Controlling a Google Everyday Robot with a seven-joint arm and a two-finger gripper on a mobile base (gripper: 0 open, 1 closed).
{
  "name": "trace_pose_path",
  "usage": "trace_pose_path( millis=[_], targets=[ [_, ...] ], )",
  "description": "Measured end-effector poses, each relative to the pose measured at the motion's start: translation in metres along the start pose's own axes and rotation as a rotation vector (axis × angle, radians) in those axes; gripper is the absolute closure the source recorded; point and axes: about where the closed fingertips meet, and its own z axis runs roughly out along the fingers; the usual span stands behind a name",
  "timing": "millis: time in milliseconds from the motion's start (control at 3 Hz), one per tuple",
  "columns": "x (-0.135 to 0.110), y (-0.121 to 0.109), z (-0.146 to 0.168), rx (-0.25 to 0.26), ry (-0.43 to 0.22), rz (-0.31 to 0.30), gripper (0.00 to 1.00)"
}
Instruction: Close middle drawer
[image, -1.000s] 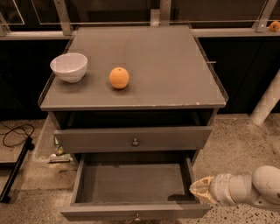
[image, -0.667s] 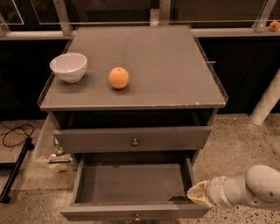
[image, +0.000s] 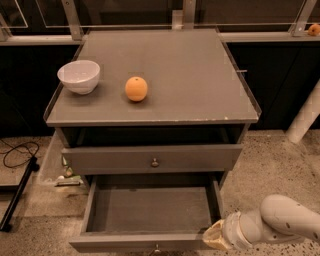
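Noted middle drawer (image: 150, 210) pulled far out beneath the taller-fronted drawer (image: 115, 159), at bottom of view. Found end effector (image: 215, 238) low right, at that drawer's front right corner, contact unclear. Fingers together.

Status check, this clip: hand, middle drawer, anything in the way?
Hand low at the middle drawer, by its right front corner. Drawer pulled far out. No obstruction visible inside it.
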Motion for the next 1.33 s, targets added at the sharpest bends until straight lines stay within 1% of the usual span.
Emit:
trace_pose_path(
  millis=[333,667,1000,1333],
  targets=[
    [0.004,0.018,0.022,-0.014,0.005,0.005,1.00],
    [0.018,0.025,0.047,0.012,0.026,0.023,1.00],
    [0.027,0.023,0.062,0.052,0.031,0.037,1.00],
    [0.027,0.013,0.068,0.095,0.013,0.040,1.00]
  ],
)
